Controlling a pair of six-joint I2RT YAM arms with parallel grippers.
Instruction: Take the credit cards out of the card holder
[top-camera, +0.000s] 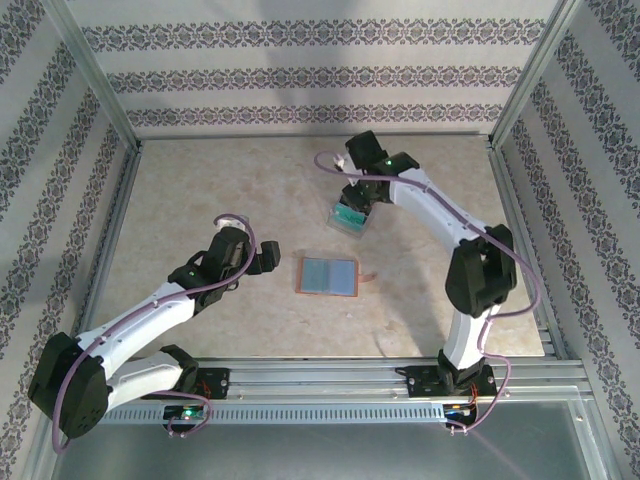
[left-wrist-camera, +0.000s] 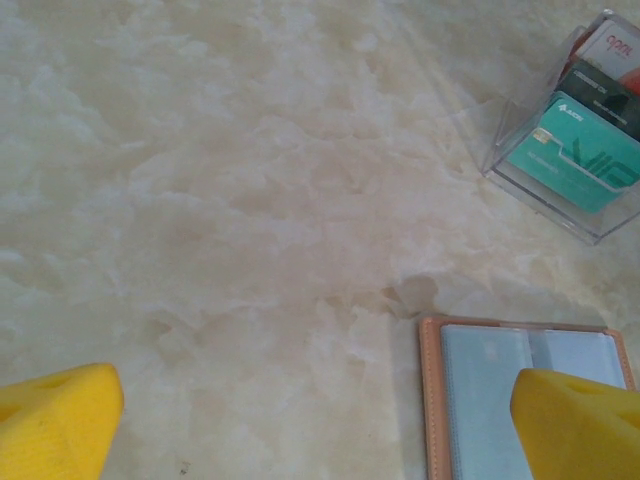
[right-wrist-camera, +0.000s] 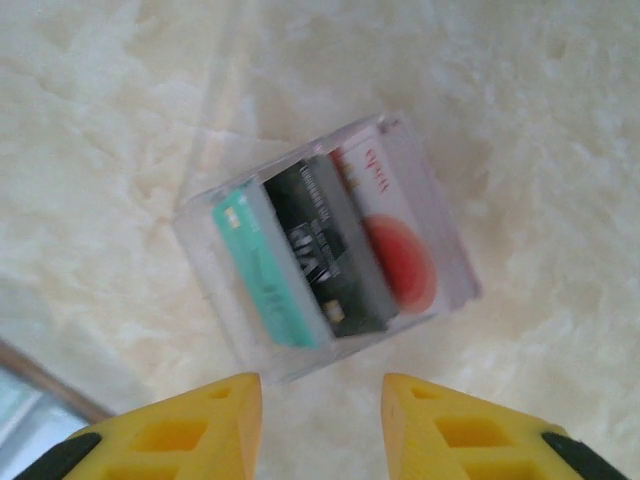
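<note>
A: What's on the bench (top-camera: 200, 200)?
B: The card holder (top-camera: 328, 275), lying open; the left fingers (left-wrist-camera: 55, 420) are spread wide near its left edge.
A: And the credit cards (right-wrist-camera: 320, 255)?
B: Upright in a clear box (top-camera: 350, 217) beyond the card holder, just ahead of the parted, empty right fingers (right-wrist-camera: 190, 435).

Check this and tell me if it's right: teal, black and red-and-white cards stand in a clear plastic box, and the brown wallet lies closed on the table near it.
One thing is wrong: the wallet lies open, not closed, with its grey-blue inner pockets facing up, as the left wrist view shows. The rest holds: the teal card, black card and red-and-white card stand in the clear plastic box near it.
</note>
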